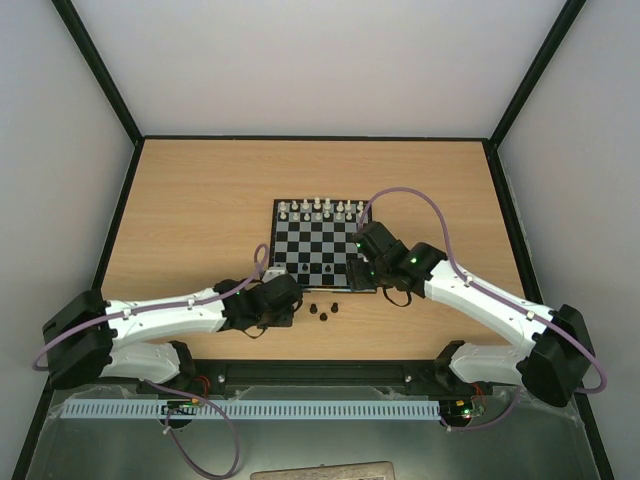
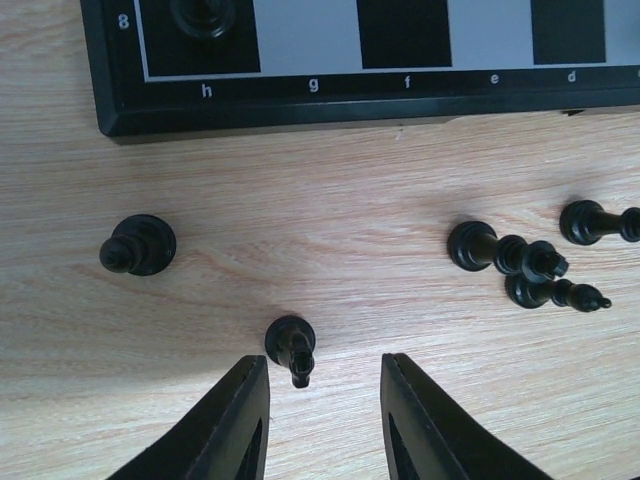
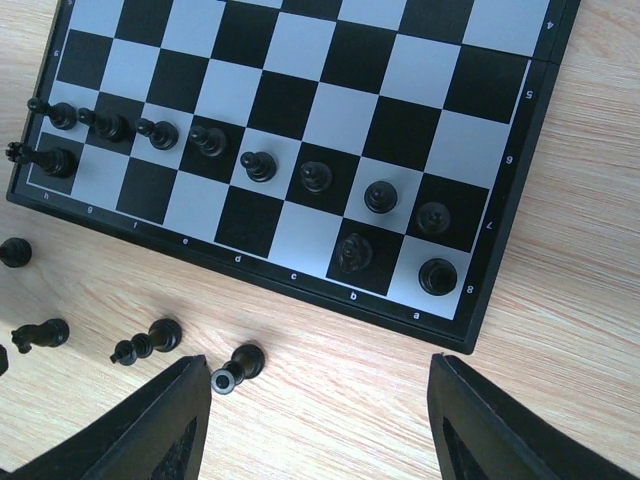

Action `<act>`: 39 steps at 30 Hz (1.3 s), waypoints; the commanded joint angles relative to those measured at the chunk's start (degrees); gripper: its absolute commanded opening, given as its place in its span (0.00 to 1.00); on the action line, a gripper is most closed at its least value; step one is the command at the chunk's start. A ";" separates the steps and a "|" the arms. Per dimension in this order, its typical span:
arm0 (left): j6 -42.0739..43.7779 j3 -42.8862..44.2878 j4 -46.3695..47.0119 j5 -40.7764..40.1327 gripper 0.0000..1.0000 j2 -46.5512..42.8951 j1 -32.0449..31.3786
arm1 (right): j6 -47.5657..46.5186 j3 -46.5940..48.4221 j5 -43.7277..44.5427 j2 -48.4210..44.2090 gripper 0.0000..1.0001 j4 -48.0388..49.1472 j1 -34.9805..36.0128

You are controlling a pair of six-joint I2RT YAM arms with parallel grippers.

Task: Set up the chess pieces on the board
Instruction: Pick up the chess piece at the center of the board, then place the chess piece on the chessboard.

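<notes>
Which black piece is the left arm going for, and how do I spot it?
Find the chessboard edge lettered h and g. On the wood below g, one black piece sits at the tips of the left fingers. It alone lies between them; the other loose pieces are off to either side.

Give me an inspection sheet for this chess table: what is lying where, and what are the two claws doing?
Surface: light wooden table.
Job's things: board at the centre. Black chess pieces: a pawn row and three back-row pieces are set. Loose pieces rest on the table by its near edge. White pieces line the far side.
Clutter: nothing seen.
Grippers: left gripper open, jaws either side of a lone piece, not gripping it. Right gripper open and empty, at the board's near edge.
Cables: a purple cable loops along each arm.
Surroundings: pale walls; slotted white strip along the near edge.
</notes>
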 commanded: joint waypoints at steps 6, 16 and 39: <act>-1.73 -1.20 0.44 -0.38 0.41 2.70 -0.63 | -1.08 -0.94 -0.74 -1.53 0.60 -0.20 -0.25; -1.63 -1.43 1.56 -0.23 0.19 6.34 -0.71 | -1.17 -1.23 -1.23 -2.10 0.60 -0.08 -0.23; 14.09 18.70 -13.74 -6.09 0.03 11.78 8.41 | -1.21 -1.69 -1.35 -4.52 0.60 -0.01 -0.22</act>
